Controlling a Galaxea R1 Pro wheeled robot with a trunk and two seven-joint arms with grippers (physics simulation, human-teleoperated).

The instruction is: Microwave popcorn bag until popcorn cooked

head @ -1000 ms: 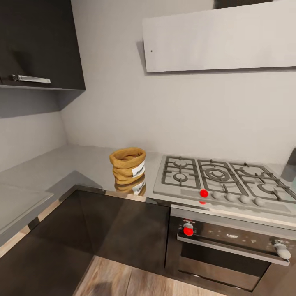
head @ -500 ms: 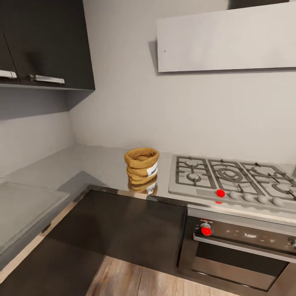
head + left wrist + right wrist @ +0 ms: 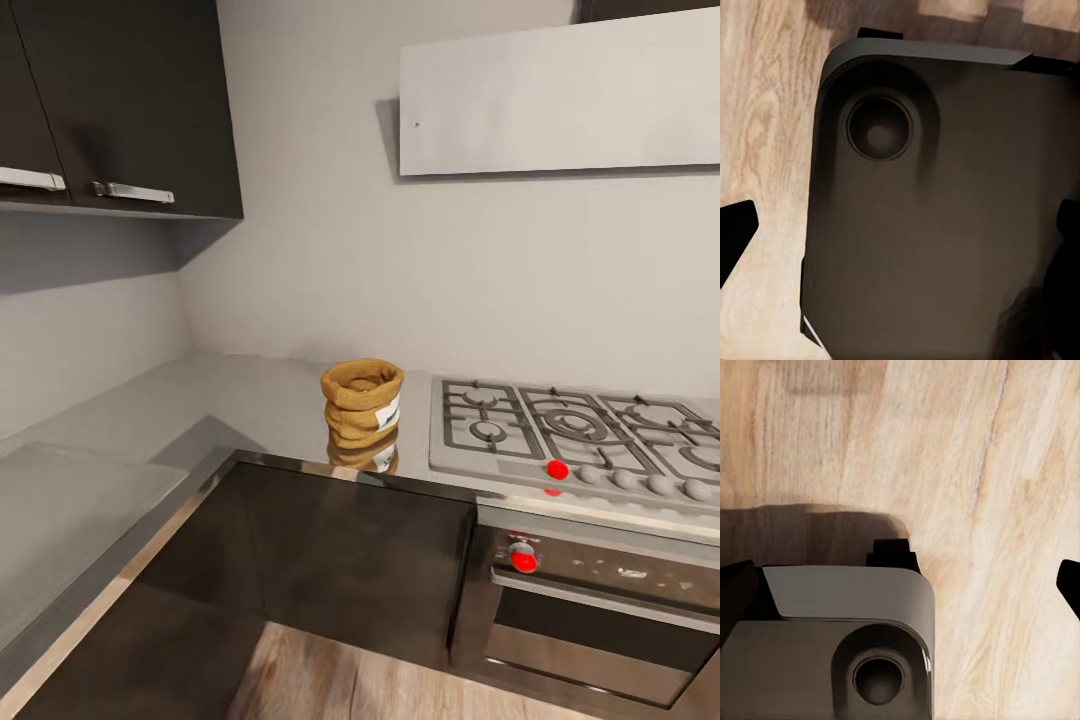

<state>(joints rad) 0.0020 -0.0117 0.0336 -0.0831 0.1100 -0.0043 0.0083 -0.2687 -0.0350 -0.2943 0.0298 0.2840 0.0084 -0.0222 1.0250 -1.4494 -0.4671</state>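
Closest in, both wrist cameras are just pointing down at the wooden floor (image 3: 1005,472) and the robot's own dark base (image 3: 937,225), so the arms look parked at its sides. The left gripper (image 3: 900,229) has dark fingertips (image 3: 733,232) poking in at opposite edges of its view, well apart, and the right gripper (image 3: 900,581) is spread the same way, nothing between either pair. Further out, past the dark cabinet fronts (image 3: 350,550), the popcorn bag (image 3: 362,402) sits upright on the grey countertop (image 3: 240,400), just beside the gas hob (image 3: 580,435) and above-left of the built-in oven (image 3: 600,620). It's a brown sack with a rolled rim and a white label, mouth open at the top; can't see the kernels from here. My guess is it's light and soft, so it'll crumple if squeezed hard and tip if nudged. I'd pinch across the rolled rim or around the middle, keeping it upright so nothing spills.
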